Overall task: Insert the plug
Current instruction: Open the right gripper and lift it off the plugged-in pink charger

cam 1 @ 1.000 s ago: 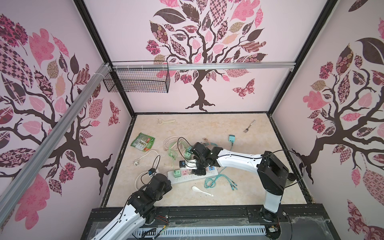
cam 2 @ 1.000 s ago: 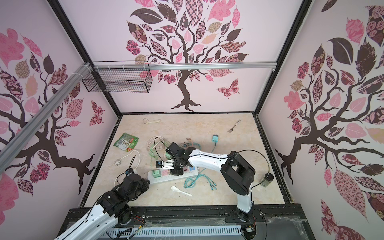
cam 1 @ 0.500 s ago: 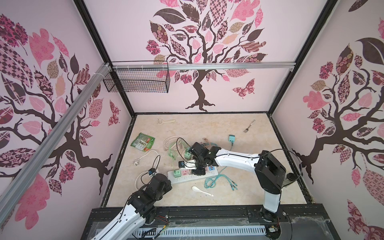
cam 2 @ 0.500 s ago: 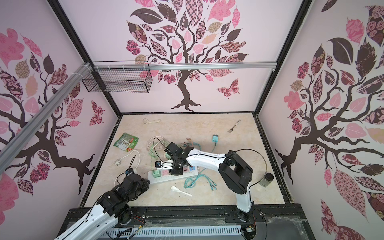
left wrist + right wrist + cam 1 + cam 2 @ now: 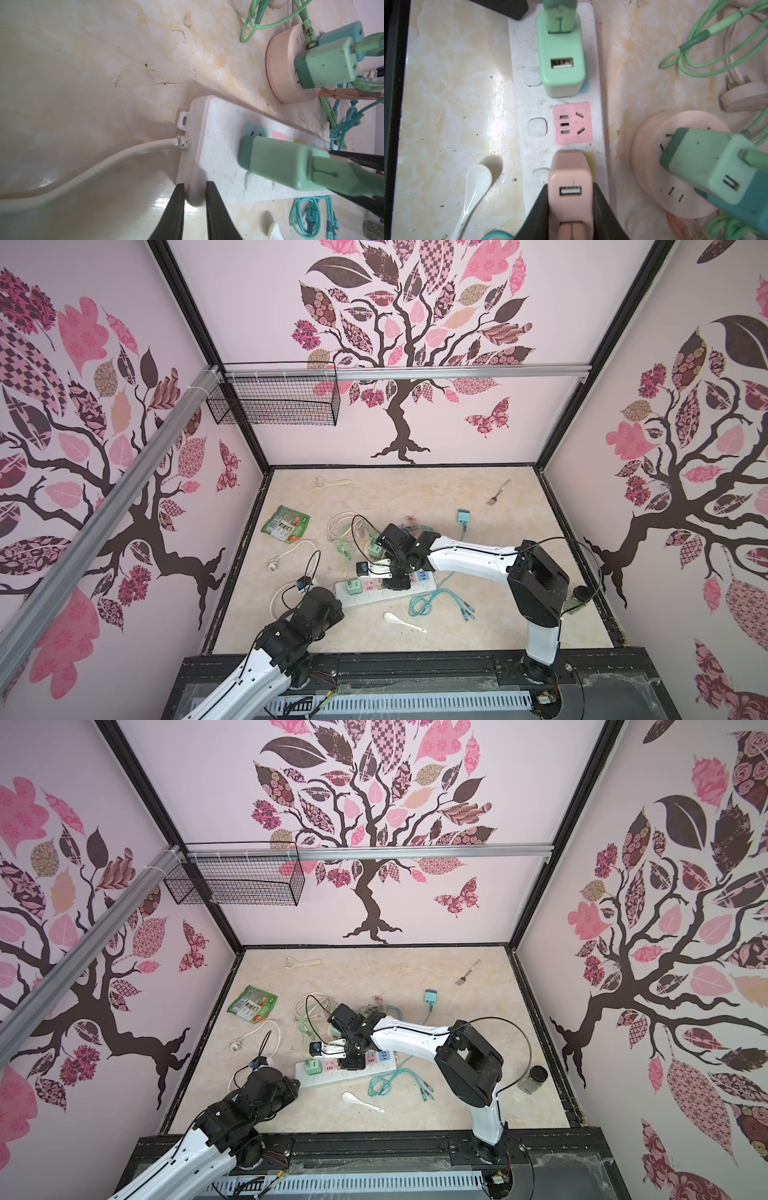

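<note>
Inside the right gripper [image 5: 570, 188]: the pink plug [image 5: 569, 172] is clamped by its two flat sides, the black fingers closed firmly against it, with its USB port left facing outward.
Under the held plug: a yellow socket [image 5: 590, 164] of the white power strip [image 5: 520, 99] is almost covered. The plug is judged to be seated or nearly so, though the prongs are hidden.
Reason for the grip: the flat sides are taken so that the body is kept square to the slots and can be pushed straight in.
Ahead of the right gripper: an empty pink socket [image 5: 572, 123] lies free, and beyond it a green charger [image 5: 560, 62] is already plugged in.
At the left gripper [image 5: 193, 184]: the fingers are held part open, with the corner of the strip's cord end gripped between them.
Reason for that placing: the light strip is probably being braced so that it is not shifted or tipped by the push.
Materials: the plug is smooth matte plastic with rounded edges. The strip is hard, scuffed and speckled with dirt. The counter [image 5: 446, 83] is glossy and marble-patterned, so sliding is likely.
Beside the right gripper: a white glazed spoon [image 5: 475, 187] lies on one side and a round peach socket hub [image 5: 652, 166] on the other, neither touching the strip.
</note>
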Controlling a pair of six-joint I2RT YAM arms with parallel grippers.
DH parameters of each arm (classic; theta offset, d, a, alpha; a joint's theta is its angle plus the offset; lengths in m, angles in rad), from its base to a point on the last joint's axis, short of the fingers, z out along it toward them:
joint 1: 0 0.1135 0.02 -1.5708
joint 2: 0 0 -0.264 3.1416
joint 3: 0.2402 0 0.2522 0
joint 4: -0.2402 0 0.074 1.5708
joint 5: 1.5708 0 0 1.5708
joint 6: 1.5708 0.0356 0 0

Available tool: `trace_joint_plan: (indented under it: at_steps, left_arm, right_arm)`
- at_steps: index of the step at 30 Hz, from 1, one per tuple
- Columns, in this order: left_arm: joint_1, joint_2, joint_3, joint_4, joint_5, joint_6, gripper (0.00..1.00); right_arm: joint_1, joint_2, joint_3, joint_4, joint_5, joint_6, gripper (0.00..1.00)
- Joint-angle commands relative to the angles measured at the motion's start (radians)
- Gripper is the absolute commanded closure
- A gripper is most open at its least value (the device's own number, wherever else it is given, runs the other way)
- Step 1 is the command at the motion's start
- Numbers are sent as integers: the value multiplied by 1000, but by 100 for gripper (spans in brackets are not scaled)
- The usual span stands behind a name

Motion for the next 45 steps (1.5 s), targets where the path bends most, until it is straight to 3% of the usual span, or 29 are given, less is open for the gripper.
trace_joint_plan:
  at_steps: [1, 7, 16, 26, 36, 45]
  left_arm:
    - [5, 4, -27, -25, -19, 19, 79]
    - [5, -7, -15, -31, -23, 27, 79]
    - [5, -4, -7, -37, -22, 28, 78]
    - [7, -8, 25, -50, -31, 37, 77]
    - [8, 92, 131, -30, -50, 90, 67]
    - [10, 128, 216, -39, -60, 133, 61]
  right_arm:
    - [-11, 59, -40, -45, 102, 14, 74]
    - [-11, 16, -56, -3, 90, 47, 60]
    - [-26, -78, -89, 55, 31, 90, 48]
    - [-42, -209, -145, 0, 25, 171, 34]
    - [-48, -408, -314, 50, -78, 304, 32]
    - [-99, -591, -422, 111, -155, 391, 24]
